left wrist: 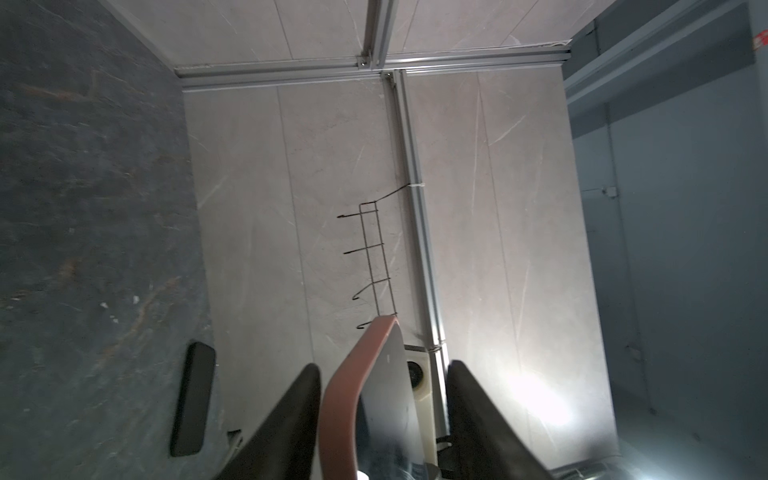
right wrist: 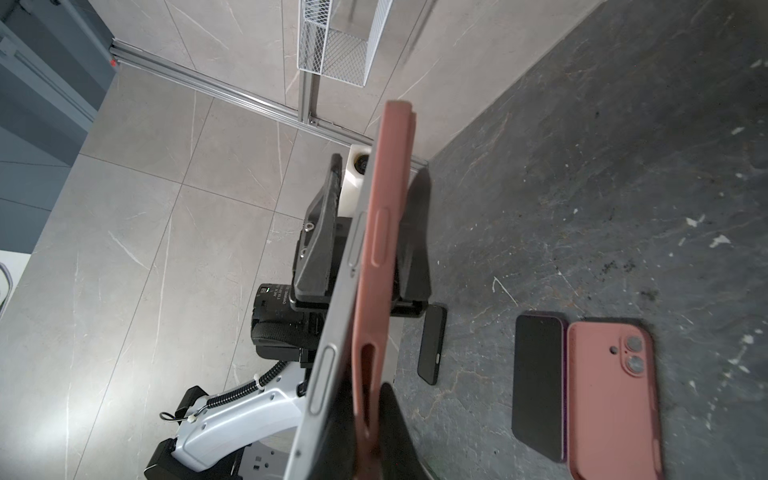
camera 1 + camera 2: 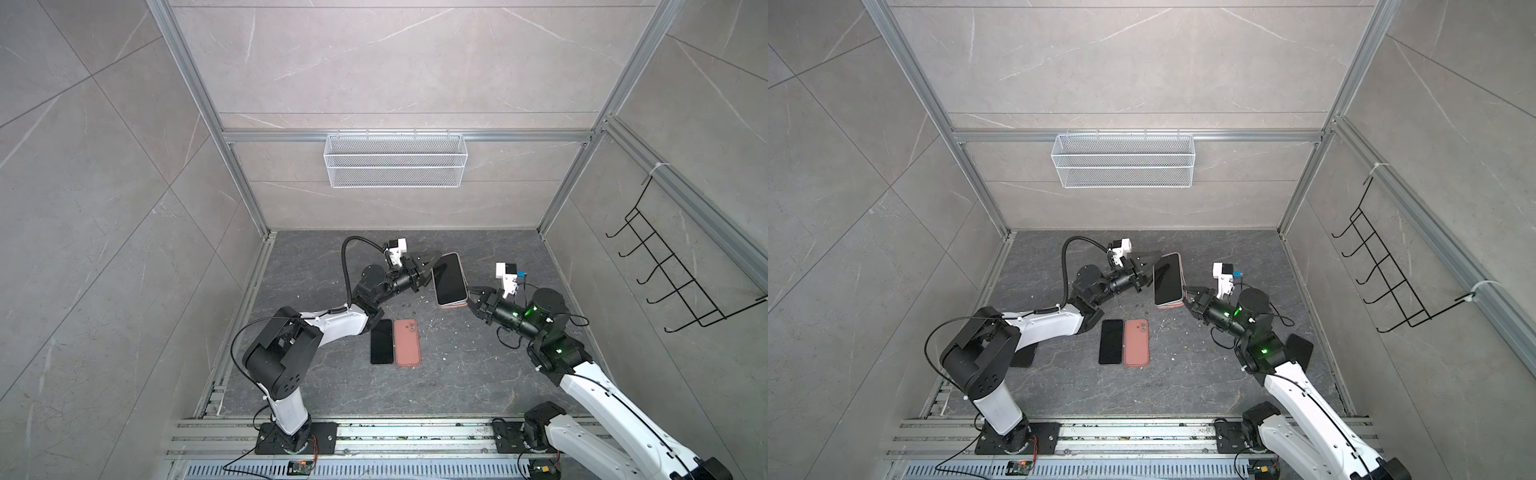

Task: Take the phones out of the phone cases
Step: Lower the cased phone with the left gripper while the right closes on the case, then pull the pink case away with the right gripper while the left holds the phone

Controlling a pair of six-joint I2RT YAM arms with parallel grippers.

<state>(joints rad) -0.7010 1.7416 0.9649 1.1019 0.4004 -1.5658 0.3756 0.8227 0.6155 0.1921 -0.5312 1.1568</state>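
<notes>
Left wrist cam showed the L gripper (image 1: 384,365) open: two dark fingers (image 1: 297,399) spread wide w/ the top corner of the phone (image 1: 386,399) and its pink phone case (image 1: 343,399) standing edge-on btwn them. The case-side finger sat right beside the case, contact unclear. The screen-side finger stood off the glass w/ a visible gap.

In both top views the phone (image 3: 449,279) was up off the table (image 3: 457,374), screen toward the cam, hanging btwn the two arms near the back of the workspace. L gripper (image 3: 432,272) straddled its upper left corner. R gripper (image 3: 471,298) met the lower right corner, jaws closed down on the phone case (image 3: 452,306), whose pink lip stuck out past the phone's bottom end.

Right wrist cam looked along the long edge. The grey phone (image 2: 332,332) side and the case (image 2: 380,249) lay together at the far end but split apart toward the near end, so the phone was partly out. One R gripper finger (image 2: 392,419) pressed on the case's outer face; the other was hidden.

On the table nearer the front, a black phone (image 3: 381,341) lay screen up just beside a second pink case (image 3: 407,342), back up w/ camera lenses showing, long sides almost touching. Another dark phone (image 3: 1022,357) lay by the L arm's elbow. A white wire basket (image 3: 395,160) hung on the back wall, a black hook rack (image 3: 681,274) on the right wall.
</notes>
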